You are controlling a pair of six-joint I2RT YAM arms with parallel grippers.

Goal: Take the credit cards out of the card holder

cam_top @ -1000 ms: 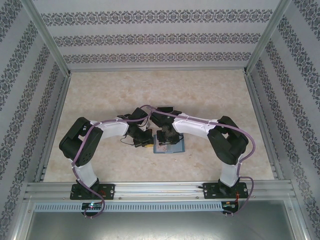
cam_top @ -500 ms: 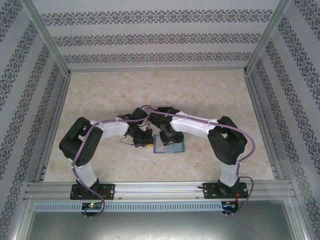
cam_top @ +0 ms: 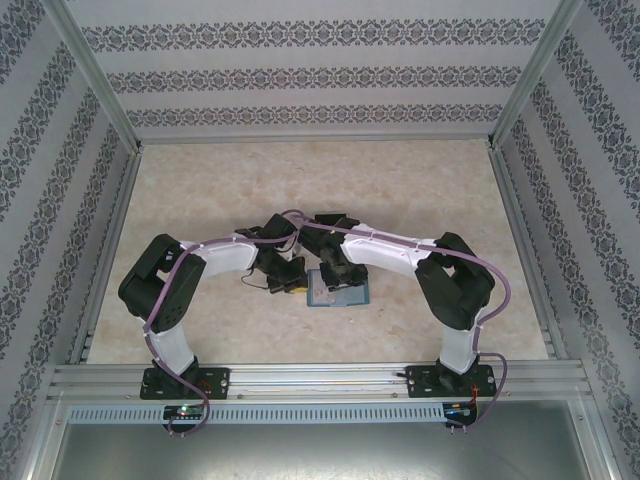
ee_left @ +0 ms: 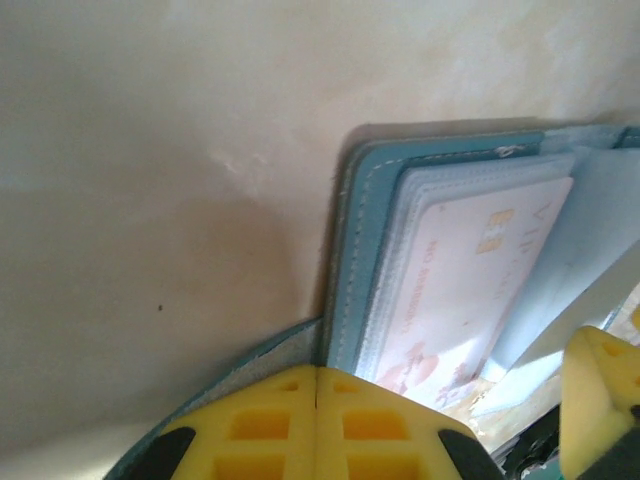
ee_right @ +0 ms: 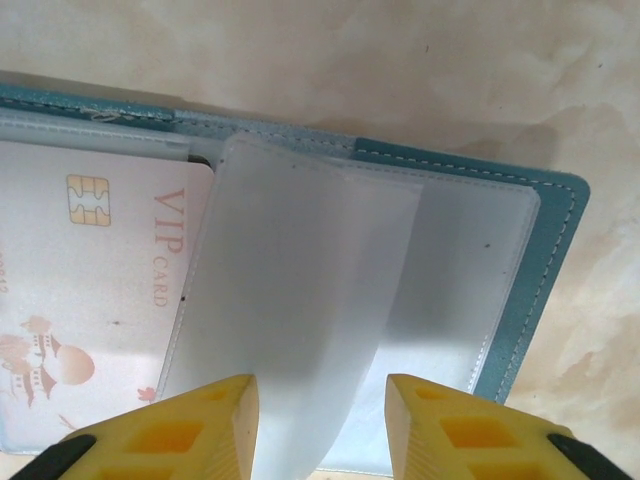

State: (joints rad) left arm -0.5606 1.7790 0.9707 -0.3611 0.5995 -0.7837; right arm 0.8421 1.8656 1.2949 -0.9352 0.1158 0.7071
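The card holder [cam_top: 340,292] lies open on the table, teal outside [ee_right: 535,270] with clear plastic sleeves inside. A pale credit card [ee_right: 110,290] marked VIP, with a gold chip, sits in the left sleeve and also shows in the left wrist view [ee_left: 470,280]. An empty translucent sleeve page [ee_right: 300,300] curls up between the fingers of my right gripper [ee_right: 322,420], which is open; a gap shows beside the right finger. My left gripper [ee_left: 318,385] is shut, its tips at the holder's left edge [ee_left: 350,260] over the strap tab [ee_left: 250,370].
The holder rests on a beige marbled tabletop [cam_top: 320,190] with metal rails [cam_top: 320,375] along the near edge and patterned walls around. Both wrists crowd together over the holder in the top view. One yellow finger of the right gripper [ee_left: 600,400] shows in the left wrist view.
The right gripper has shifted slightly to the right over the holder, uncovering a bit more of it. The left arm has not moved.
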